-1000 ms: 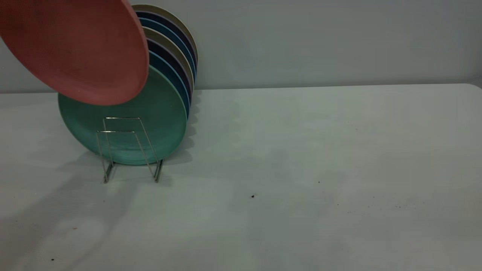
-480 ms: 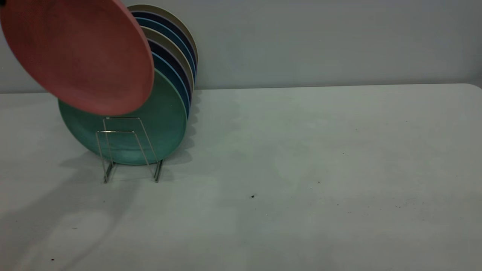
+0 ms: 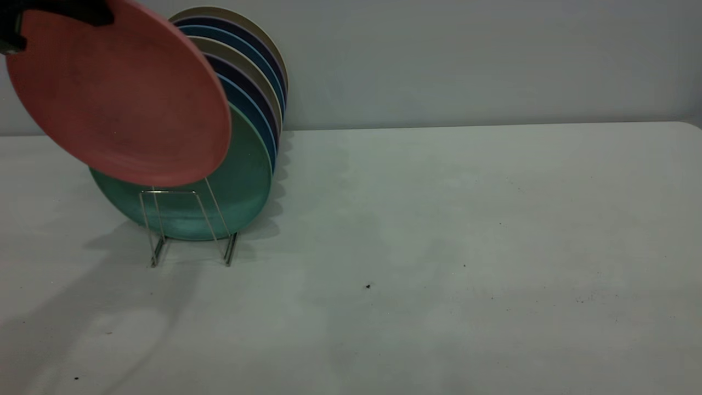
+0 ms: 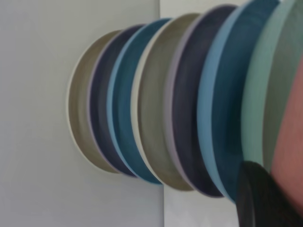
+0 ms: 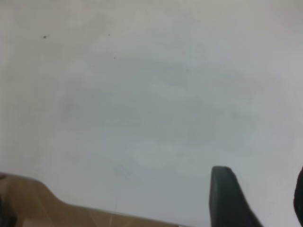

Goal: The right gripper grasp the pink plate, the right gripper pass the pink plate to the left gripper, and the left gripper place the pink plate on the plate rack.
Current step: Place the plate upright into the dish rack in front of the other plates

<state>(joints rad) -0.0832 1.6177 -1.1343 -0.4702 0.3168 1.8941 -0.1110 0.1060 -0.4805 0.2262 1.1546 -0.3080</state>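
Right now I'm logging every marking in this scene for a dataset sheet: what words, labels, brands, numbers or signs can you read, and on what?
None: no readable text shows in any view.
The pink plate, held at its top edge by the left gripper: plain, only faint specks.
The plate rack and the teal-green plate behind it: unmarked.
The table: only dark specks.
The right gripper: no label visible.

The left tool (image 3: 33, 16) sits high at the exterior view's upper left corner, clamped on a rim. The right tool (image 5: 258, 198) hangs apart, fingers spread, holding nothing.
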